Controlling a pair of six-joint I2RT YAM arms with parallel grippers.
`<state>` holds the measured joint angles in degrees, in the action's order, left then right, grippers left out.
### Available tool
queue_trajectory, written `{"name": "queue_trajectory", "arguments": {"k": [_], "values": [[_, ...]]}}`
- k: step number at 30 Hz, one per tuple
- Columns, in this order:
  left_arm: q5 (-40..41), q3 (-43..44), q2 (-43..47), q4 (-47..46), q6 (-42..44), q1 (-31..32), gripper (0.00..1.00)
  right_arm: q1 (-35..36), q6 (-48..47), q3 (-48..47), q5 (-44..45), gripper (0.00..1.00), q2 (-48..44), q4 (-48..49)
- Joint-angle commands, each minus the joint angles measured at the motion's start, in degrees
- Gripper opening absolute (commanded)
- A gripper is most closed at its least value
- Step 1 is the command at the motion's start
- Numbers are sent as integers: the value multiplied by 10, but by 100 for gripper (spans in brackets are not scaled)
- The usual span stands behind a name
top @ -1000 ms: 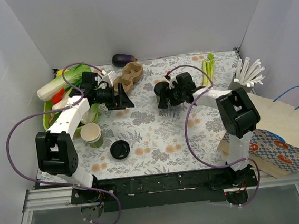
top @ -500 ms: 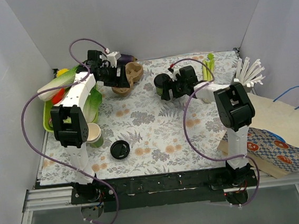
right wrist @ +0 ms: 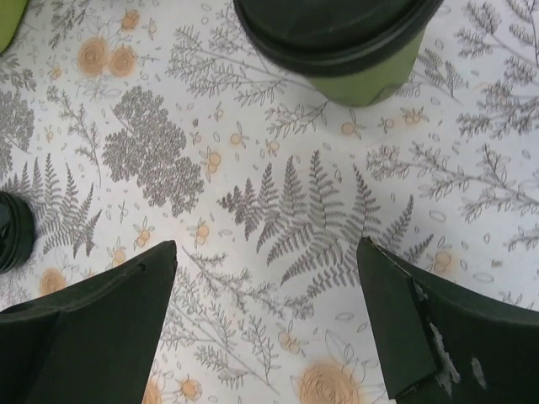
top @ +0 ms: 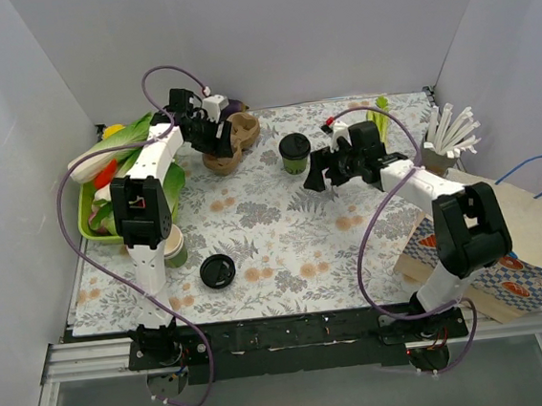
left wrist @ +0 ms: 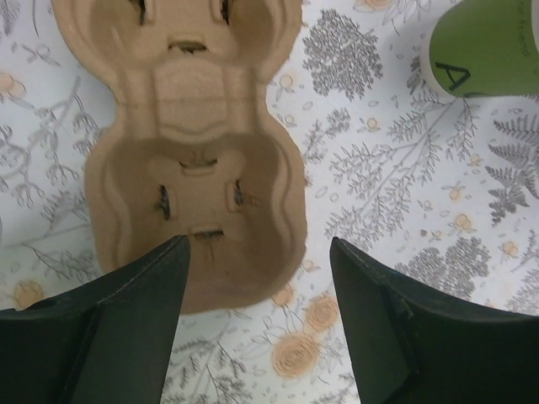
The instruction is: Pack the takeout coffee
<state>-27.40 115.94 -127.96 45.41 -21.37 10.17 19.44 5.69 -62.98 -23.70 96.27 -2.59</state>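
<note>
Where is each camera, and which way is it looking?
Top camera: above and behind, looking down on the flowery table; left arm and right arm show.
Left wrist camera: on the left arm, looking down at the brown cup carrier; the left gripper shows, open.
Right wrist camera: on the right arm, looking down at the takeout coffee; the right gripper shows, open.
Shared: the top and right wrist cameras both see the takeout coffee.

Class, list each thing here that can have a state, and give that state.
Coffee, lidded, upright, unheld.
Carrier, empty.
Loose lid, lying flat.
Stacked cups, lidless.
Left gripper, open above carrier.
Right gripper, open, empty.
</note>
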Motion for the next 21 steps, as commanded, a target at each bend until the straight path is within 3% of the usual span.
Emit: {"name": "queue_trajectory", "arguments": {"k": [1, 10, 21], "values": [[-17, 47, -25, -5, 33, -2, 65, -5, -18, 59, -2, 96, -51, -21], [-66, 59, -48, 14, 33, 4, 59, -15, -45, 104, 16, 98, -115, -44], [-31, 2, -10, 10, 7, 11, 33, -27, -49, 122, 21, 98, -126, -38]]}}
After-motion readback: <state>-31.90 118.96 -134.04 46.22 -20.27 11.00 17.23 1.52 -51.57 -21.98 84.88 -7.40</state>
